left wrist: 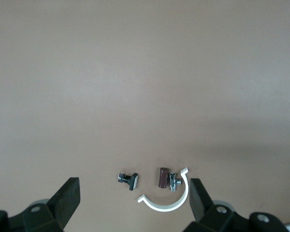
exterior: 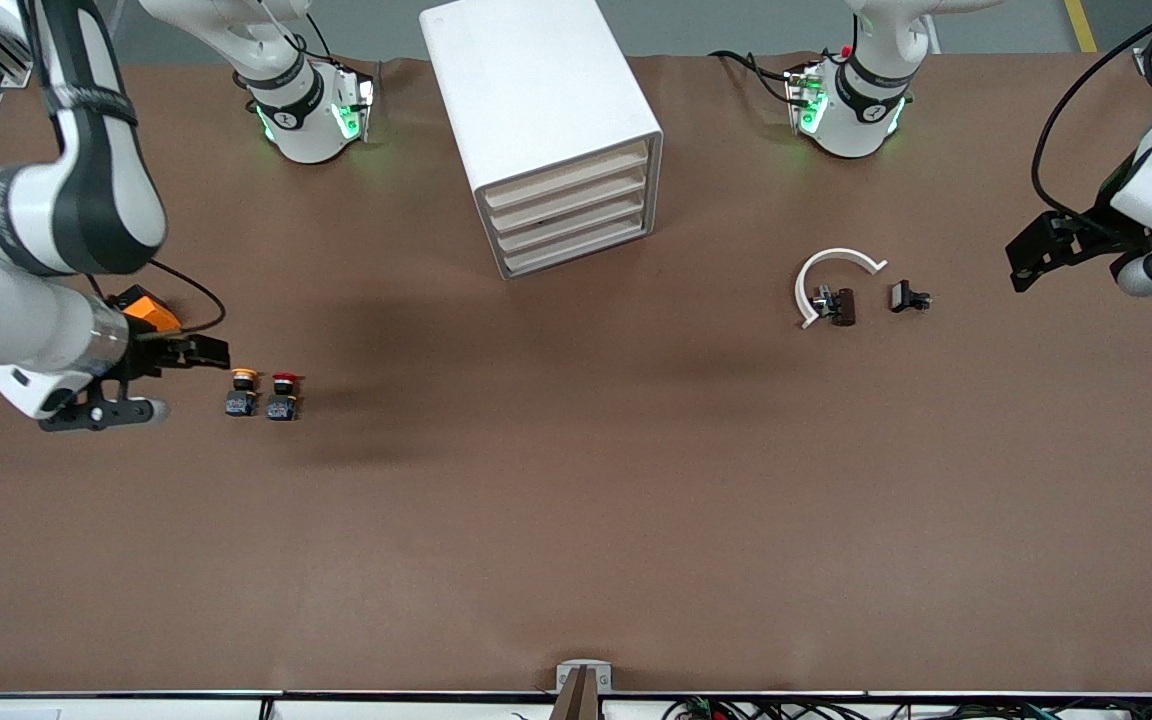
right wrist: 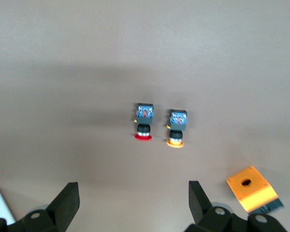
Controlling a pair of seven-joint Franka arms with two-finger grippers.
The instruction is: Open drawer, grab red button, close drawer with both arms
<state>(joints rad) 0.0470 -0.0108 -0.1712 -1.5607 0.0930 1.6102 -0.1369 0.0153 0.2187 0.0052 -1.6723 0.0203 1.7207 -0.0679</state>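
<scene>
The white cabinet (exterior: 536, 90) stands at the back middle of the table, with all four cream drawer fronts (exterior: 568, 215) shut. The red-capped button (exterior: 283, 394) stands toward the right arm's end, beside a yellow-capped button (exterior: 241, 391). My right gripper (exterior: 168, 380) is open and empty, high above the table, short of the buttons. In the right wrist view the red button (right wrist: 144, 124) lies ahead of the open right gripper (right wrist: 134, 200). My left gripper (exterior: 1036, 255) hovers open and empty at the left arm's end, and shows open in its wrist view (left wrist: 134, 198).
An orange cube (exterior: 149, 312) lies toward the right arm's end and shows in the right wrist view (right wrist: 251, 188). A white C-shaped clip (exterior: 831, 275), a brown part (exterior: 844, 306) and a small black part (exterior: 906, 297) lie toward the left arm's end.
</scene>
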